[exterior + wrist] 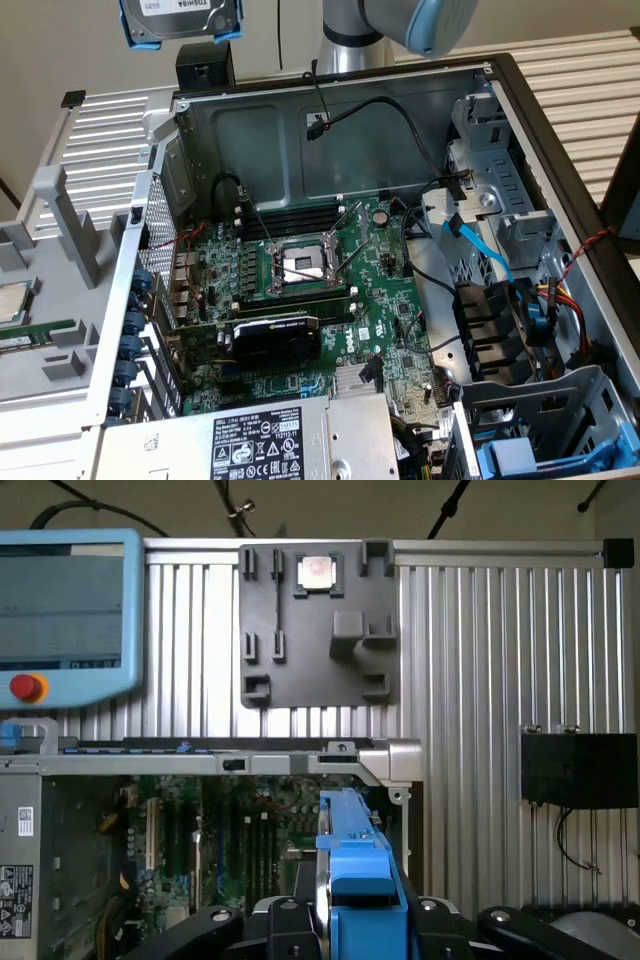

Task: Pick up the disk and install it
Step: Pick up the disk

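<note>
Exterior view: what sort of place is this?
Probably a robot test bench for PC assembly: open computer case on a slotted aluminium table, teach pendant nearby, tool holding the disk.

In the exterior view our arm [345, 40] stands at the twelve o'clock edge: an upright grey tube, with a rounded blue-capped joint [432, 25] bulging out toward one o'clock. In the wrist view our gripper [360, 925] has its black fingers [293, 928] set on either flank of the disk [358, 875], which stands edge-on between them. The jaws are partly drawn in and clamped against the blue carrier. In the exterior view we hold that disk high, at eleven o'clock.
</note>
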Tool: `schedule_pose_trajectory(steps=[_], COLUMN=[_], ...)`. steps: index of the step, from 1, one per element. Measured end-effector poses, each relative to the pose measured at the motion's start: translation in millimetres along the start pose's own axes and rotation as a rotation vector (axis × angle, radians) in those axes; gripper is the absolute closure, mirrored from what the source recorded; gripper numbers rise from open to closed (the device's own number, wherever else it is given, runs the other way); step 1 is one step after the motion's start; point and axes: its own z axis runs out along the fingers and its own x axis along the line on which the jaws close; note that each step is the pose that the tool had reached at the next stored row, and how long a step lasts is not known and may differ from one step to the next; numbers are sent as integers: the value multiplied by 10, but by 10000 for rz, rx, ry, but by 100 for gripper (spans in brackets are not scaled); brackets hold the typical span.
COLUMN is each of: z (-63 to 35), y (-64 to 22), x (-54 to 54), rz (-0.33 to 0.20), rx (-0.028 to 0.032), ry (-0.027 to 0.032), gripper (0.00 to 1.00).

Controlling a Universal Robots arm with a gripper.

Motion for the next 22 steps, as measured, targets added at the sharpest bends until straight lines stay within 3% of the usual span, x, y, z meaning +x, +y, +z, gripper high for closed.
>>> schedule_pose_trajectory(steps=[7,22], z=[-11,9], y=[-189,-540], x=[150,406], rz=[1,2], rx=[-49,-51], ry=[1,2], gripper=[63,63])
